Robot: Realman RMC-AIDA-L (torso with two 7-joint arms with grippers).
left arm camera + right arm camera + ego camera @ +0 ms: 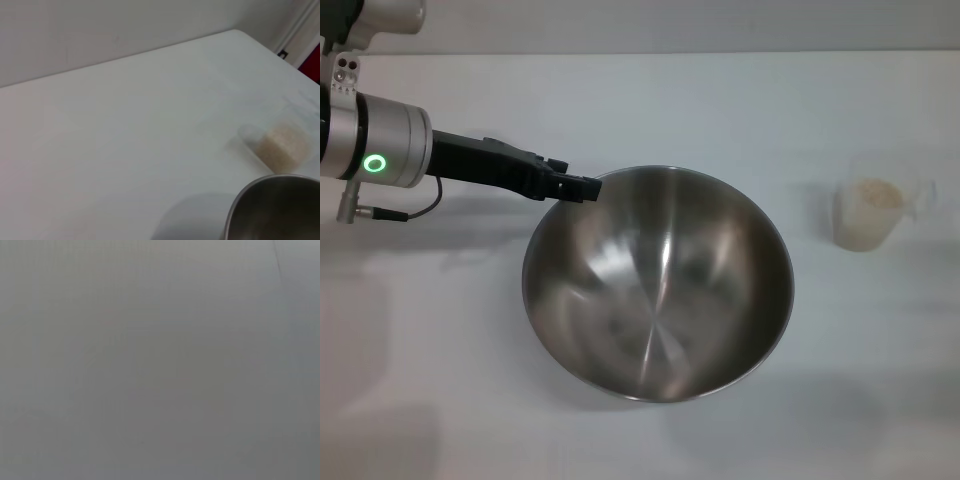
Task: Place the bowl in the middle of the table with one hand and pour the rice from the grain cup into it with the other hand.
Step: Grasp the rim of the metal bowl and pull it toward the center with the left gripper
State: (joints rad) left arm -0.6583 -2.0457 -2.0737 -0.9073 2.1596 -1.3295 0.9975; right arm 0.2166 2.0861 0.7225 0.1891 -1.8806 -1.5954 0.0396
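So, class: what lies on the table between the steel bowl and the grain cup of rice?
Nothing: in the head view, only bare table separates the bowl from the grain cup; the left wrist view agrees.

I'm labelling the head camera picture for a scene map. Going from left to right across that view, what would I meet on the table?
The left gripper on its black and silver arm, jaws at the bowl's rim → the large round stainless-steel bowl → the small translucent plastic grain cup holding cream-coloured rice, all on the plain white table.

No writing, labels, brand names or numbers can be read on anything here; the only sign is a glowing green ring light (374,163) on the left arm.
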